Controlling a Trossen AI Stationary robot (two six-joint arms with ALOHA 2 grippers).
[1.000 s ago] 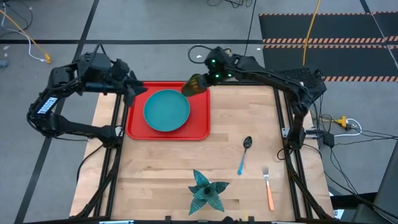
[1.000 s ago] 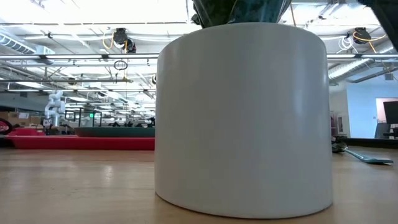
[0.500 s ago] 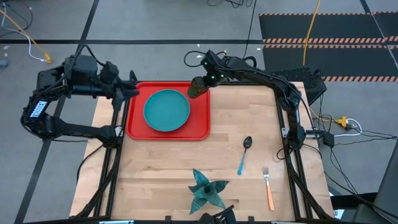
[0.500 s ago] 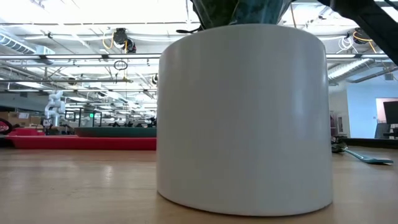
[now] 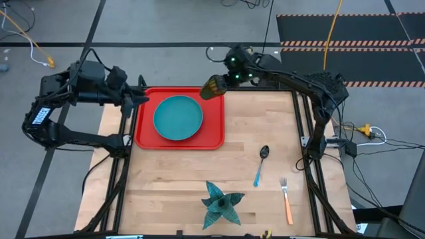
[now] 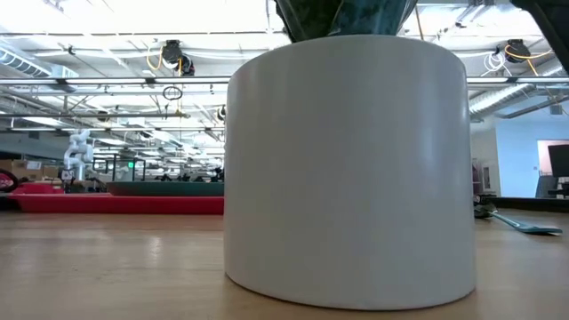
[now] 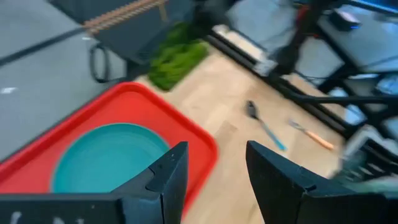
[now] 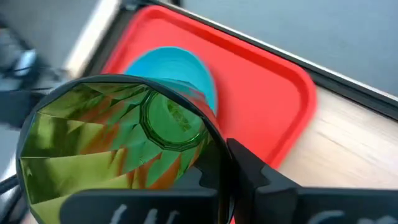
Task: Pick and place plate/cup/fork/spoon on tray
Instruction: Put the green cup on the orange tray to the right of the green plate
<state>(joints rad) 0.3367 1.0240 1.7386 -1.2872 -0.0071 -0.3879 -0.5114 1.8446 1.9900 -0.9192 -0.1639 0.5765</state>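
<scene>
We see the right gripper (image 5: 214, 87) clamped on the cup (image 5: 212, 87), holding it tilted in the air over the far right corner of the tray (image 5: 145, 136); in the right wrist view the cup (image 8: 118, 146) fills the frame with its open mouth toward the camera, a dark finger (image 8: 261, 177) pressed against its side. The tray sits at the far left of the wooden table (image 5: 172, 179), and the plate (image 5: 178, 117) lies flat inside it, roughly centred. The left gripper (image 5: 143, 97) waits just off the tray's far left corner, fingers (image 7: 165, 174) apart with nothing between them. The spoon (image 5: 260, 164) lies on the table well to the near right of the tray, bowl end pointing toward the tray. The fork (image 5: 286, 199) is further out from the tray than the spoon, just beside it, tines toward the tray side. A teal star-shaped object (image 5: 220, 202) sits on the table near the front edge, well apart from the tray. In the low view a white cylinder (image 6: 347, 169) blocks most of the frame; we only get a strip of the tray (image 6: 116, 204) to its left.
</scene>
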